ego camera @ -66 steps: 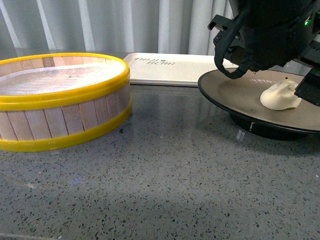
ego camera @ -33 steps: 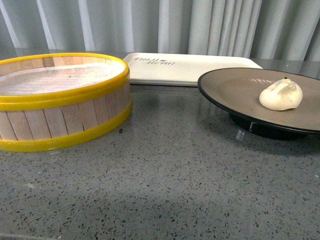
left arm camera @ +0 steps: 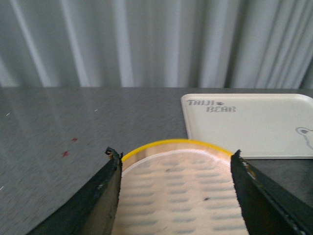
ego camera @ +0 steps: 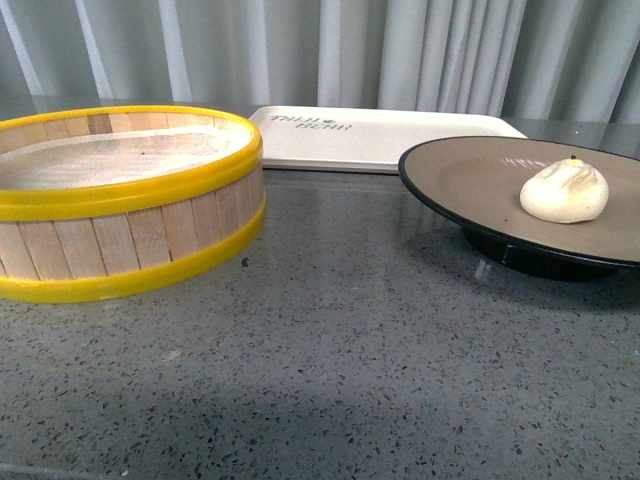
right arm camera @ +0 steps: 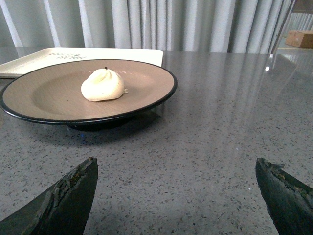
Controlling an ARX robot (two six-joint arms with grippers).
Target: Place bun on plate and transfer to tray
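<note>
- Grey speckled stone desk [ego camera: 350,380] carries everything, with a pale pleated curtain [ego camera: 350,50] behind it.
- Wooden steamer basket [ego camera: 130,240] with yellow rims stands on the left; a white perforated liner [ego camera: 110,160] lies inside.
- Off-white tray [ego camera: 400,140] with dark lettering lies flat at the back, between basket and plate, holding nothing.
- Tan plate [ego camera: 470,175] with a black rim stands on the desk at the right, just in front of the tray's right end.
- Left pincer [left arm camera: 175,154] is spread wide above the basket's liner, gripping nothing.
- Right pincer [right arm camera: 176,161] is spread wide above bare desk, facing the plate and apart from it.
- Cream-white bun [ego camera: 565,192] sits upright on the plate, pleated top up.
</note>
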